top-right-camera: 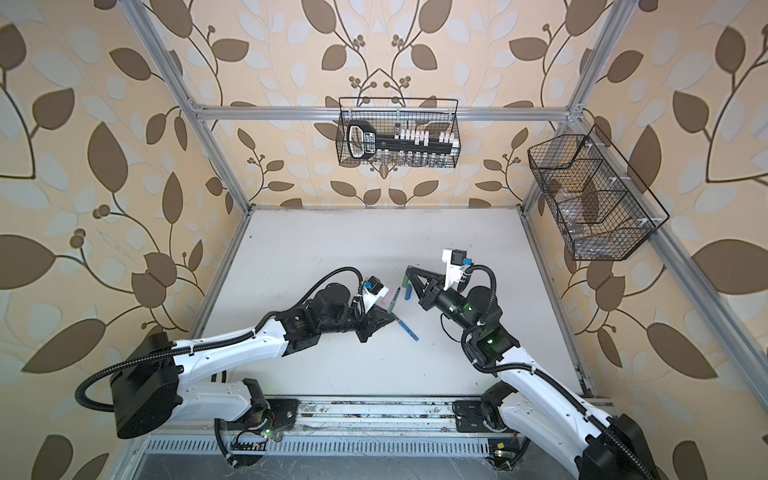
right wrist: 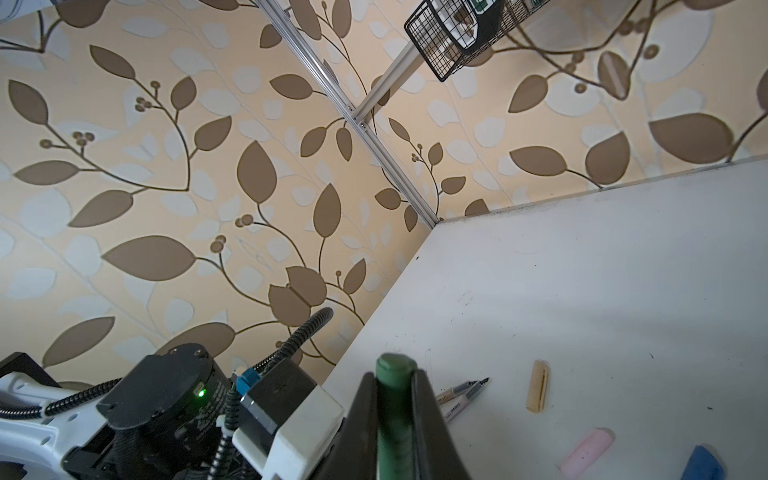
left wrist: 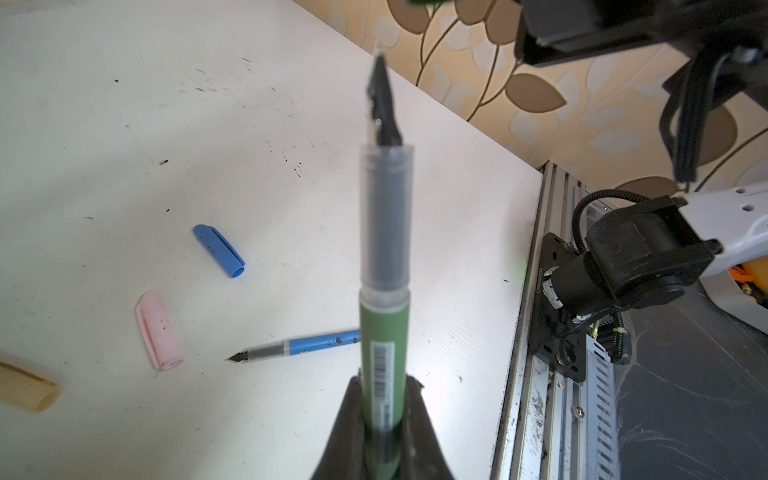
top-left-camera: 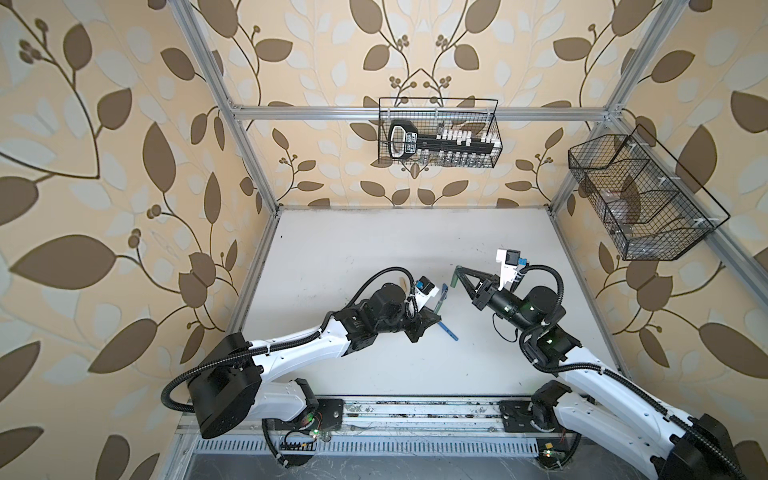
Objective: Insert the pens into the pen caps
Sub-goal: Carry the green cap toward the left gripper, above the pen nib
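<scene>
**Green pen and green cap each gripped, apart**

The left fingers (left wrist: 353, 399) are clenched on the green pen (left wrist: 384, 291) low on its barrel. The barrel is matt green with a white barcode label. Above it comes a frosted clear grip section with a dark core, then a black pointed nib, which is blurred in the left wrist view. In a top view the pen (top-right-camera: 394, 301) sits just below frame centre, nib pointing toward the top of the frame.

The right fingers (right wrist: 365, 403) are clamped on the green cap (right wrist: 395, 374), a short, dark green tube with a rounded end standing proud of the tips. In a top view the cap (top-right-camera: 409, 270) is at frame centre, up and right of the nib, near it but not touching.

The rest lies loose on the white table (top-left-camera: 374, 249):
- The blue pen (top-right-camera: 407, 330) slants below the green pen, its barrel scuffed with dark marks and its nib bare.
- The blue cap (left wrist: 219, 250), pink cap (left wrist: 159, 330) and tan cap (left wrist: 27, 388) lie apart from one another, open ends empty.
- Two pale pens (right wrist: 463, 392) lie side by side with their dark tips uncapped. They are probably the tan and pink ones, though their colours are hard to read.
</scene>
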Tool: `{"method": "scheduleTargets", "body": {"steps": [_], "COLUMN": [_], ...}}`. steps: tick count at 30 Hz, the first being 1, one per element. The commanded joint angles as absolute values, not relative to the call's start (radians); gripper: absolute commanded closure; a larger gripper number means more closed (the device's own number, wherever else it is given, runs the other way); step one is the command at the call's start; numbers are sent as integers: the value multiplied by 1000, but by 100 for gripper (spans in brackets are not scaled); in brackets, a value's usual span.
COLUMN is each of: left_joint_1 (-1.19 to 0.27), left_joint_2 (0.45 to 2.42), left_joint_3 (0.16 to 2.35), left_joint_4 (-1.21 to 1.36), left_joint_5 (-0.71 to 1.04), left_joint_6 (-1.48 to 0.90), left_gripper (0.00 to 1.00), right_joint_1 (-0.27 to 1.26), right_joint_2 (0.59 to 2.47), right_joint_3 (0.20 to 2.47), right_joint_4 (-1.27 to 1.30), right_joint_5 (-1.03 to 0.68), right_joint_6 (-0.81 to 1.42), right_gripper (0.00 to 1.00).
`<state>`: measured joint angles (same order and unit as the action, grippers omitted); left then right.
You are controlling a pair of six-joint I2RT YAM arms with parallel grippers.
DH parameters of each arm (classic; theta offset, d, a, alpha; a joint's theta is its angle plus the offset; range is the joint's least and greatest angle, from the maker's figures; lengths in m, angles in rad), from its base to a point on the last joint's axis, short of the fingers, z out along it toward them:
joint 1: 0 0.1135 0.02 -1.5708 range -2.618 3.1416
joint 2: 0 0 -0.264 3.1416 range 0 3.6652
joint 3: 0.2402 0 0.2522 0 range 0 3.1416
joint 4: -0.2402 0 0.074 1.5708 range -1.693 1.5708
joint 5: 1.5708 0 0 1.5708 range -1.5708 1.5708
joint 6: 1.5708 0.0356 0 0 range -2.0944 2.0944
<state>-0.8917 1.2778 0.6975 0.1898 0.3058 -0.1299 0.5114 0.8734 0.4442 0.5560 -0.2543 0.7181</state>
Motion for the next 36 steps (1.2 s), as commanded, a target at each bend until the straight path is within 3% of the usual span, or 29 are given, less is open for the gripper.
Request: {"method": "scheduleTargets", "body": {"steps": [1,36], "left_joint_1": [-900,-905], "left_joint_2": [1241,1252], "left_joint_3": [700,705], "left_joint_4": [218,216], "left_joint_5": [320,328], "left_joint_6": [-113,-115], "left_gripper": [100,100], "right_joint_1": [521,546], "right_joint_2": [892,904], "right_joint_3": [459,461], "right_joint_4": [602,636], "right_joint_5": [-230,-215], "right_joint_6": [727,715], "right_gripper": [86,86]}}
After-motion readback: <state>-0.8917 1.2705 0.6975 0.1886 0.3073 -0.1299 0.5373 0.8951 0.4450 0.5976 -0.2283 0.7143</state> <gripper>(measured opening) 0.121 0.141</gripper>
